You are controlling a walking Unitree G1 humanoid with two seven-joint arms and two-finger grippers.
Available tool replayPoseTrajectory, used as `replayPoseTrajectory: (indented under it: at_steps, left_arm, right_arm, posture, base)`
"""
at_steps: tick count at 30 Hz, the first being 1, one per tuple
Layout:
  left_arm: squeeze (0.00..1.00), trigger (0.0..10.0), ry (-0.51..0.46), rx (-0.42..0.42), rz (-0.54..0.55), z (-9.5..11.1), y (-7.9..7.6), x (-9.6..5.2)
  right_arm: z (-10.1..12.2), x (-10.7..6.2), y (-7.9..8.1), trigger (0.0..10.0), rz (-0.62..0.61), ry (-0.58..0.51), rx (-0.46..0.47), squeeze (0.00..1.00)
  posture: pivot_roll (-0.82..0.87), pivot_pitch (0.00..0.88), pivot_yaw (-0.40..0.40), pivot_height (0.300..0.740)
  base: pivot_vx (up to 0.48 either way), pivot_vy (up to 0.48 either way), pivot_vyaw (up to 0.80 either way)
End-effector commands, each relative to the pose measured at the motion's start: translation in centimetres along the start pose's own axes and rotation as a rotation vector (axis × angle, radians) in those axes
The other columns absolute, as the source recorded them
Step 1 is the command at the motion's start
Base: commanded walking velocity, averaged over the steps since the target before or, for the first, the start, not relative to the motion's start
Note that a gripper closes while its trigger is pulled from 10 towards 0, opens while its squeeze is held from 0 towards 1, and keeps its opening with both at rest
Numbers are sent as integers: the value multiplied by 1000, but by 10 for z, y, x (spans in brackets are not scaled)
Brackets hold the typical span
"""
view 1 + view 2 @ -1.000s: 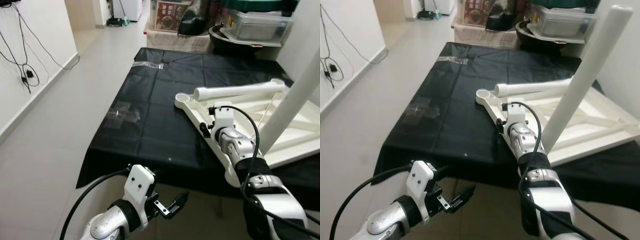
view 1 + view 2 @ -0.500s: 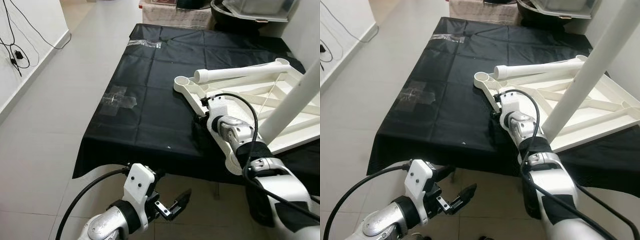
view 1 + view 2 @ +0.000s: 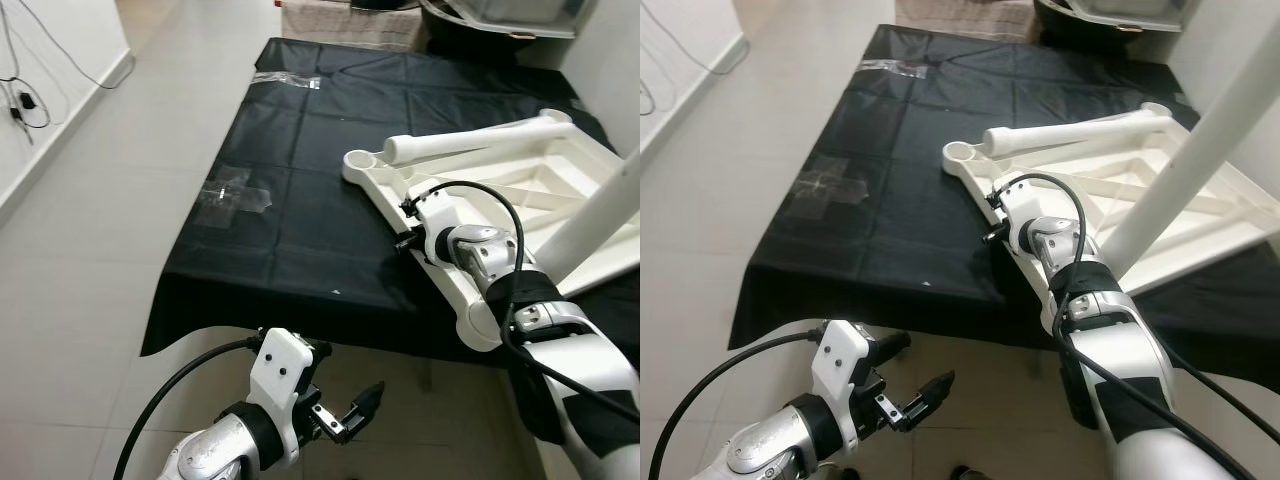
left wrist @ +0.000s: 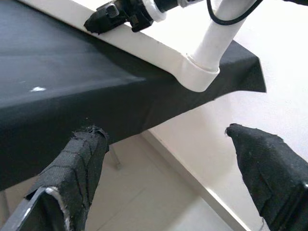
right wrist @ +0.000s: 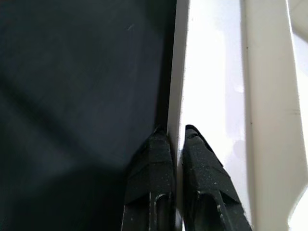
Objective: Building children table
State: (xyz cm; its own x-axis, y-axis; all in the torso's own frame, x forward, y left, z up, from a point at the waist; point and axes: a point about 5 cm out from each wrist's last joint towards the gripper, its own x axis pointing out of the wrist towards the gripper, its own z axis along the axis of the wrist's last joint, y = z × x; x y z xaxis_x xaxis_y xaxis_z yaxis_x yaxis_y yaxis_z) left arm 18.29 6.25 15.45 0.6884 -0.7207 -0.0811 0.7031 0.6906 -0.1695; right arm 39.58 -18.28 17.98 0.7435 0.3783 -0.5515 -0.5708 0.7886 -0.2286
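right end effector (image 5: 175, 144) pinching near rim of upside-down white children table (image 3: 500, 205), stiff light plastic; left end effector (image 3: 350, 415) hanging wide.

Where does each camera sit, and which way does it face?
Head eyes: look down at the upturned white table on black cloth; both arms show.
Left wrist: in front of the cloth edge, open left gripper facing the table's mounted leg.
Right wrist: right gripper clamps the table rim.
All share the table.
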Motion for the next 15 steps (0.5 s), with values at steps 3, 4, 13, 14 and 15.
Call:
replayPoseTrajectory:
  at_steps: [3,4,13,14,15]
  left_arm:
    - [0,10000,6,-18,-10,-3,-2,4]
    - [0,10000,6,-17,-9,-3,-1,5]
    - [0,10000,5,-9,-7,-5,2,10]
    - [0,10000,5,-9,-7,-5,2,10]
    - [0,10000,1,-2,-4,-5,4,13]
  right_arm:
    - [-25,8,33,0,326,92,-131,0]
    - [-28,5,36,0,390,92,-158,0]
    - [-45,-11,38,0,564,147,-312,0]
    - [-45,-11,38,0,564,147,-312,0]
    - [-53,-19,30,0,576,210,-404,0]
  posture:
    - [149,197,-102,740]
    - [147,189,-102,740]
    - [144,168,-102,740]
    - [144,168,-102,740]
    - [142,144,-100,740]
  base:
    - [0,0,0]
    - [0,0,0]
    - [0,0,0]
    - [0,0,0]
    - [0,0,0]
